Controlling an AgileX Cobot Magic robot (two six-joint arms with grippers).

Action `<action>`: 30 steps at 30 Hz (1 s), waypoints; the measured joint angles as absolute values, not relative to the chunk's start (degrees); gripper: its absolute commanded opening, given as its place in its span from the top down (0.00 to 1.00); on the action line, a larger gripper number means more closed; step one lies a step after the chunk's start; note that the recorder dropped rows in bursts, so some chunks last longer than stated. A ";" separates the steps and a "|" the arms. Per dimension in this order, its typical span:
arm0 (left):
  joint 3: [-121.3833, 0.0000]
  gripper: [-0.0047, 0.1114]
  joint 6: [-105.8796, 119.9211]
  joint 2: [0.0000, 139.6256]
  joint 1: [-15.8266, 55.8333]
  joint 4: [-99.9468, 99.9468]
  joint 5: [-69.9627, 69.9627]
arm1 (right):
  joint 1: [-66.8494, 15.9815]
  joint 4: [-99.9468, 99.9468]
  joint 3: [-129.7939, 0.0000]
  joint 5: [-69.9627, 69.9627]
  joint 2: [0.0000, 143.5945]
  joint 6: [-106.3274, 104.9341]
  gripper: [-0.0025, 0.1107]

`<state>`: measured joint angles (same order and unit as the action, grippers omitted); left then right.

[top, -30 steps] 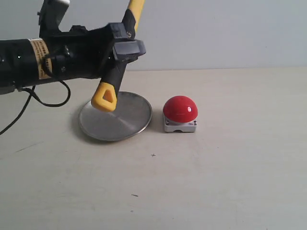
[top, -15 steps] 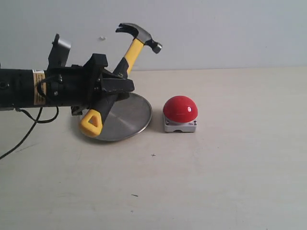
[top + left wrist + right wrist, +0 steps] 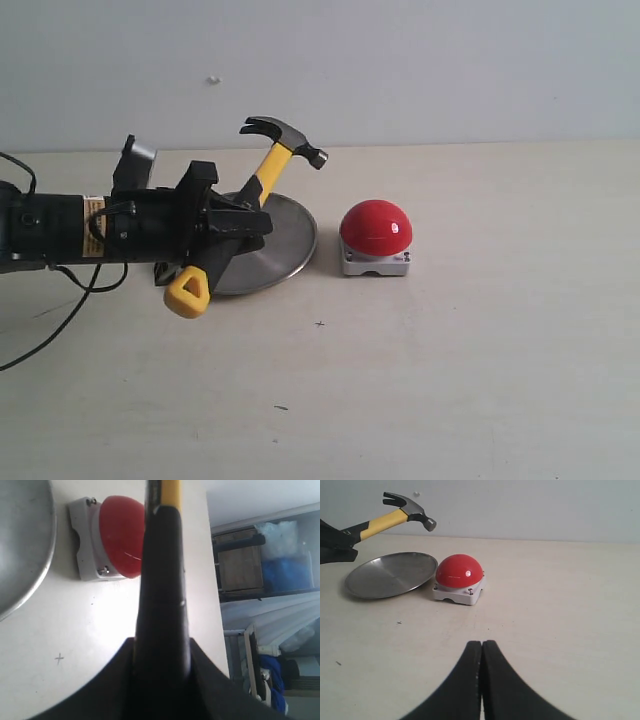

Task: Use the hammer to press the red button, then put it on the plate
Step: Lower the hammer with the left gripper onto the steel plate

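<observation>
Exterior view: hammer (image 3: 268, 168) clamped within left gripper (image 3: 238, 226).

Pale beige tabletop (image 3: 480, 380) with a tiny cross mark (image 3: 319, 323), grey-white wall (image 3: 450, 70) behind.

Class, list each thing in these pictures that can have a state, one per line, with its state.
hammer: gripped by the handle, tilted, head raised, clear of the button.
red button: dome up, nothing touching it.
plate: flat on the table, hammer not yet laid on it.
left tool: shut on the hammer's handle.
right tool: shut, holding nothing.
</observation>
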<state>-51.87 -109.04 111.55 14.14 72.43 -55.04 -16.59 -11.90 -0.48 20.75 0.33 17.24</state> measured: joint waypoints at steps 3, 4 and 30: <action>-51.87 0.96 -108.59 112.30 13.50 72.43 -57.07 | -16.59 -11.90 -0.48 20.75 0.33 17.24 0.98; -51.87 0.96 -108.47 112.59 13.24 72.43 -57.42 | -16.59 -11.90 -0.48 20.75 0.33 17.24 0.98; -51.98 0.96 -110.43 121.10 12.64 64.63 -57.88 | -16.59 -11.90 -0.48 20.89 0.33 17.24 0.98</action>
